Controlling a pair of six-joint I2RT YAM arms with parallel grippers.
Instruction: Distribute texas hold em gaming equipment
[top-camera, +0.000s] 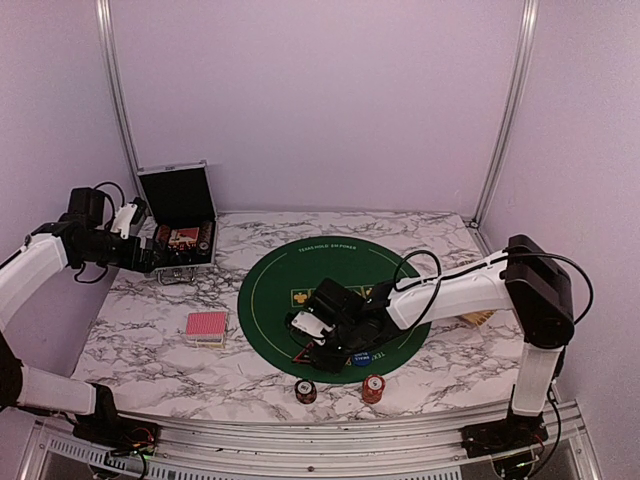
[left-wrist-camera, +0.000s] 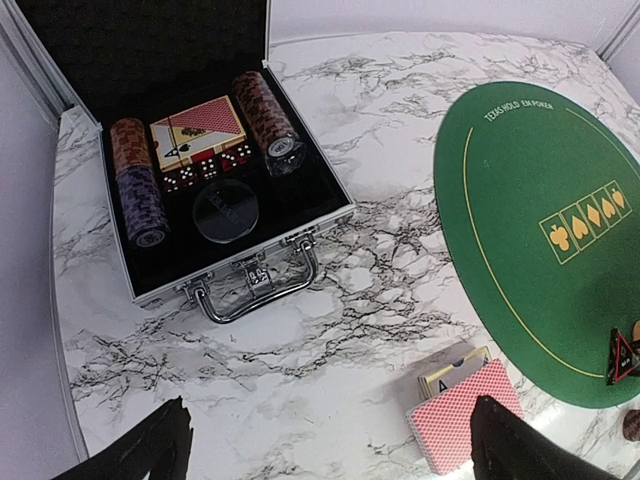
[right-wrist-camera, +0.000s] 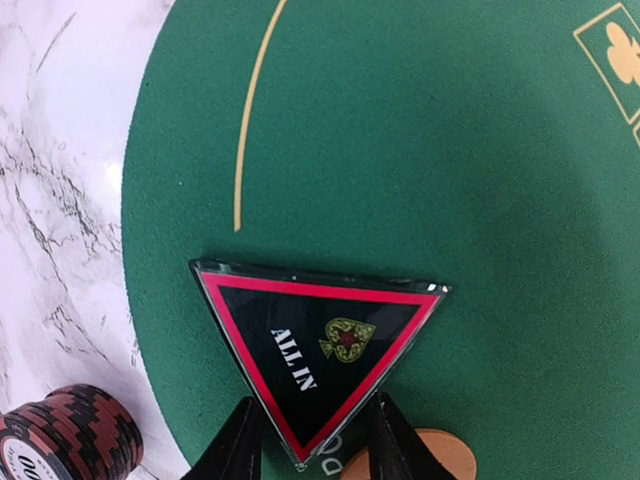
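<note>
Right wrist shows one triangular marker (right-wrist-camera: 320, 350), one chip stack (right-wrist-camera: 65, 440)

Open case (top-camera: 178, 196) rear-left on marble table (top-camera: 450, 375).

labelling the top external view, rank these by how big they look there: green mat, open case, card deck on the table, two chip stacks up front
1. green mat
2. open case
3. card deck
4. darker chip stack and redder chip stack, too alike to rank
</note>
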